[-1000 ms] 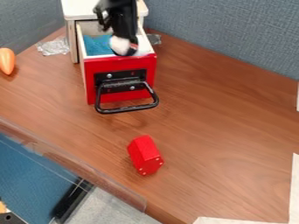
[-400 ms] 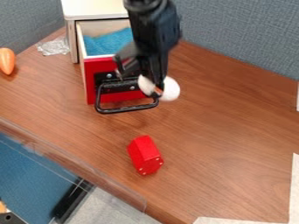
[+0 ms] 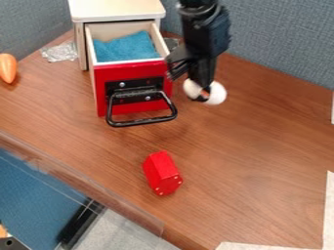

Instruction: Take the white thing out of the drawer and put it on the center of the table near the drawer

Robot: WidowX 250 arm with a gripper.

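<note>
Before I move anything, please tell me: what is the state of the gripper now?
Gripper: closed, holding the white thing beside the open drawer.

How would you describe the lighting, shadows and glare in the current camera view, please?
In the camera view, the light looks soft and even: the cabinet's top is bright, the crumpled clear plastic catches small glints, the drawer's black handle has a faint sheen, and a soft shadow lies on the table beside the orange object.

At 11 o'clock, matt blue cloth (image 3: 127, 48) lies in a glossy red drawer (image 3: 134, 70); the table (image 3: 248, 161) is smooth wood.
</note>
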